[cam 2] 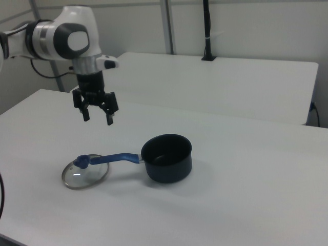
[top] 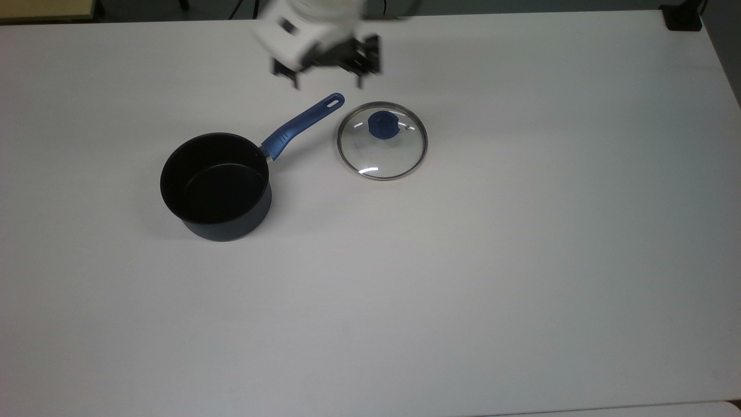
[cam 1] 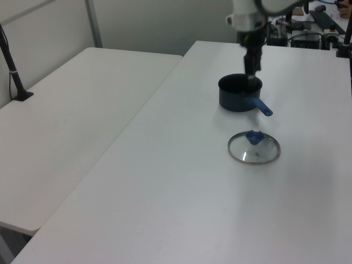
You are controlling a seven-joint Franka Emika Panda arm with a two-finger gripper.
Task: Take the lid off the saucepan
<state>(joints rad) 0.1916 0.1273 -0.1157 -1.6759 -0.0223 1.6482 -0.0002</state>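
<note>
- Nearest in the right view, the lid (cam 2: 85, 171) lies flat on the white table (cam 2: 246, 205), knob up, off the pot and touching nothing but the tabletop.
- Just beyond it in the right view, the saucepan (cam 2: 167, 158) stands upright and uncovered; the end of its long blue handle (cam 2: 120, 157) reaches close to the lid's rim.
- Seen from the top view, the lid (top: 382, 141) sits to the right of the saucepan (top: 216, 186), apart from it.
- Farther back and well above the table, the gripper (cam 2: 96, 114) hangs with its fingers (cam 2: 109, 117) pointing down, spread apart and empty.
- Behind it in the right view, the arm's white wrist rises vertically to a bent joint at the right view's upper left.
</note>
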